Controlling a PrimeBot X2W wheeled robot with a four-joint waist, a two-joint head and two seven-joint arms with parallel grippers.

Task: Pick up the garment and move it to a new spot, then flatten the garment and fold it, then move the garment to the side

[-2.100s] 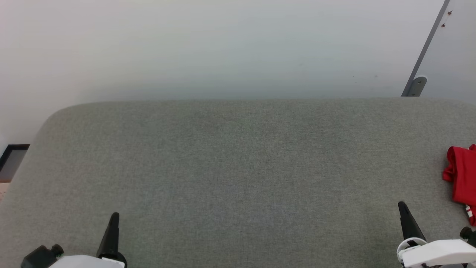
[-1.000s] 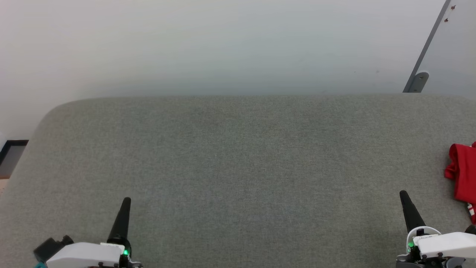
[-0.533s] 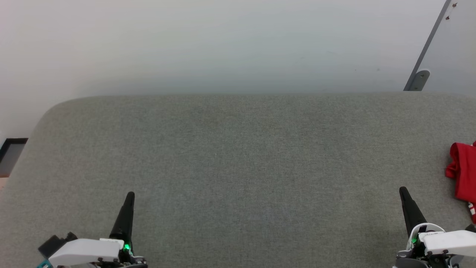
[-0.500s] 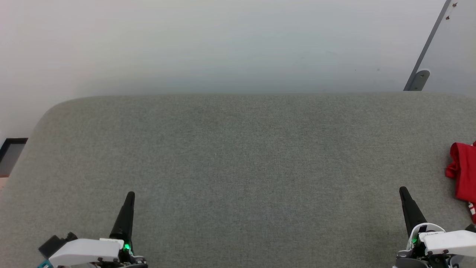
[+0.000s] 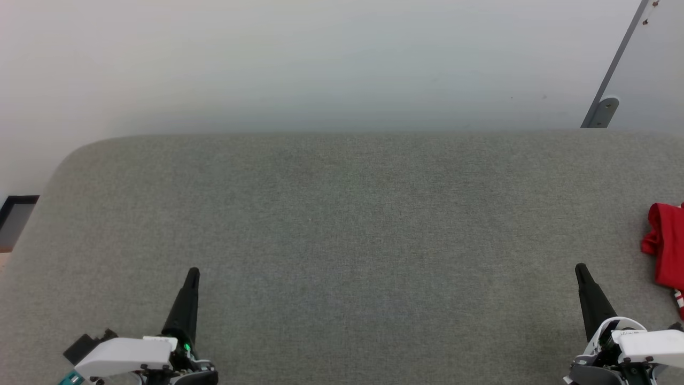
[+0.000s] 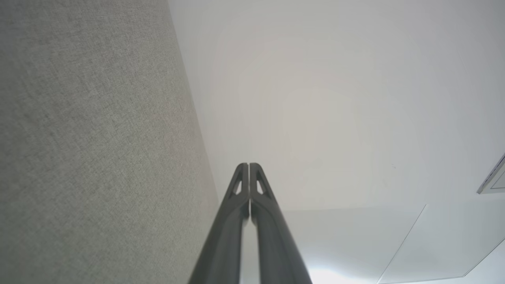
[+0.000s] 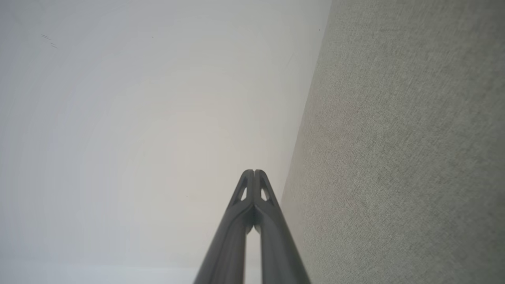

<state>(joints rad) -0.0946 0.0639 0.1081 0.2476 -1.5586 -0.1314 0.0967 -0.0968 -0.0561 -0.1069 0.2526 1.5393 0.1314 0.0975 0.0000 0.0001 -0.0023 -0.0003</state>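
Note:
The garment (image 5: 668, 246) is a bunched red cloth with a bit of white-and-red trim, lying at the far right edge of the head view and cut off by the frame. My right gripper (image 5: 580, 268) hovers low over the grey surface to the garment's left, apart from it, fingers pressed together and holding nothing. My left gripper (image 5: 193, 273) is at the lower left, far from the garment, also shut and holding nothing. Both wrist views show the tips touching: left gripper (image 6: 249, 165), right gripper (image 7: 253, 172).
A wide grey fabric-covered surface (image 5: 342, 214) with a rounded far-left corner spreads ahead. A pale wall rises behind it. A grey slanted bar with a bracket (image 5: 603, 111) stands at the upper right. A dark-framed object (image 5: 13, 216) sits off the left edge.
Both grippers have crept a little forward over the grey surface, the left one also slightly inward. The head view has shifted slightly. The garment lies as before.

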